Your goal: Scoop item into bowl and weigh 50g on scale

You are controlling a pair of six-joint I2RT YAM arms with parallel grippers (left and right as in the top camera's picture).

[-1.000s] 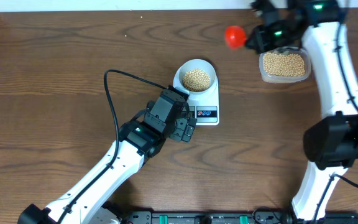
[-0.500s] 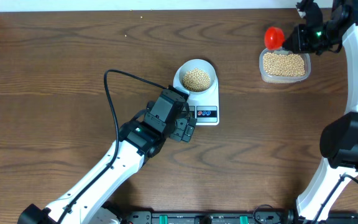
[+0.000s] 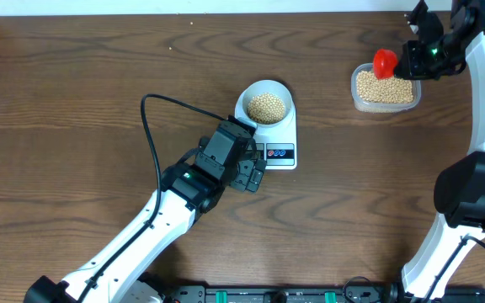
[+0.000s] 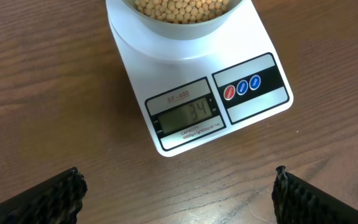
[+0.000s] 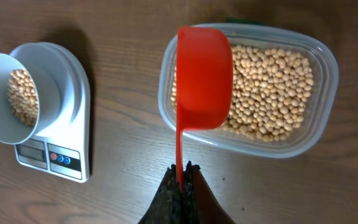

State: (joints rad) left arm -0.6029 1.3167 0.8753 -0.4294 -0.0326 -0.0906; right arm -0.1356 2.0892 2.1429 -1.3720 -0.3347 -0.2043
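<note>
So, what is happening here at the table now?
The right gripper is shut on the handle of a red scoop and holds it over the clear tub of beans. The bowl, partly filled with beans, stands on the scale, whose display reads 34, so the target is not yet reached. The left gripper hovers open in front of the scale, holding nothing.

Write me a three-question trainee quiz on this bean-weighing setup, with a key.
1. True or false: the red scoop is above the clear tub.
2. The display on the scale reads: A) 34, B) 50, C) 0.
3. Which pincer grips the scoop's handle?

Key: 1 true. 2 A. 3 the right pincer.
</note>
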